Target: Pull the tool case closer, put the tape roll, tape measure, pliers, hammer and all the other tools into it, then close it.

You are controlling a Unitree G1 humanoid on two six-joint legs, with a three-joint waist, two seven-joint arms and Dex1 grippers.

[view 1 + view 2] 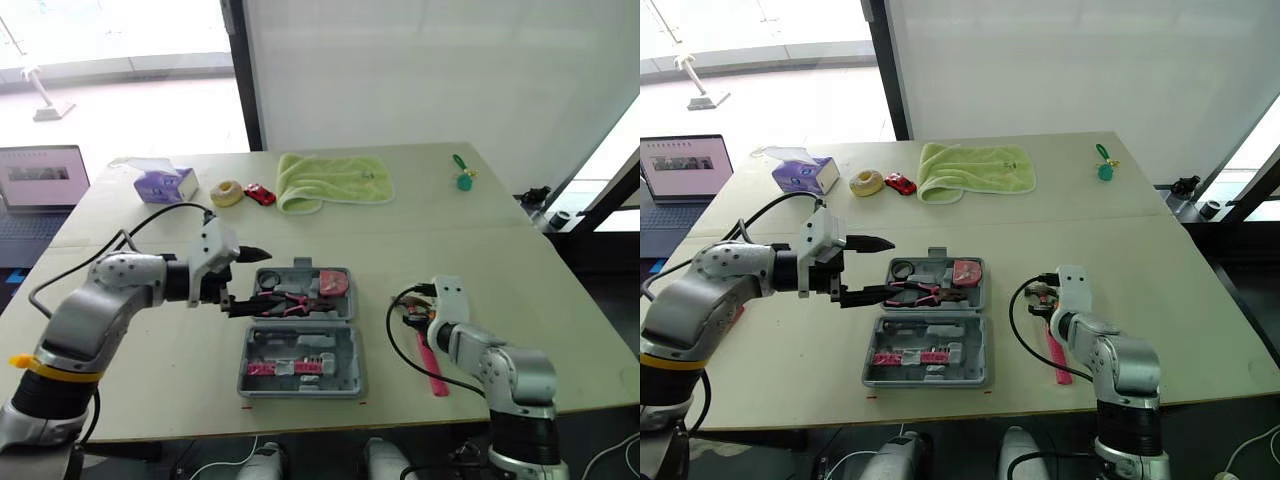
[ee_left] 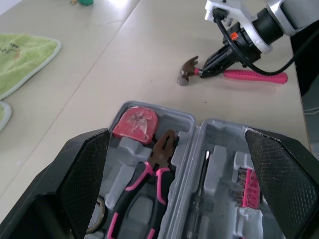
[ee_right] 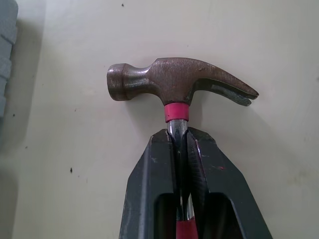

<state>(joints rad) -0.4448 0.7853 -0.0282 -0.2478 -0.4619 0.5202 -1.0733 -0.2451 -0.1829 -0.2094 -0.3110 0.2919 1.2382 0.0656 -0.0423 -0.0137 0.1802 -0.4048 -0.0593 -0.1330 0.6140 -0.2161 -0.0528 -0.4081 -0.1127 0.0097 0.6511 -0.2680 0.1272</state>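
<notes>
The grey tool case [image 1: 345,345] lies open at the table's middle. Pink-handled pliers [image 2: 152,186], a red tape measure [image 2: 134,123] and a dark ring [image 1: 270,282] lie in its far half, with pink bits [image 1: 290,367] in the near half. My left gripper [image 1: 248,280] hovers open just above the case's left side with nothing between its fingers [image 2: 84,174]. To the right of the case a hammer [image 3: 174,84] with a pink handle [image 1: 436,370] lies on the table. My right gripper [image 3: 180,137] is shut on its neck just below the head.
At the table's far side lie a green towel [image 1: 333,180], a purple tissue box [image 1: 165,183], a yellowish tape roll [image 1: 227,192], a small red toy [image 1: 260,194] and a green object [image 1: 463,178]. A laptop [image 1: 42,178] stands beyond the left edge.
</notes>
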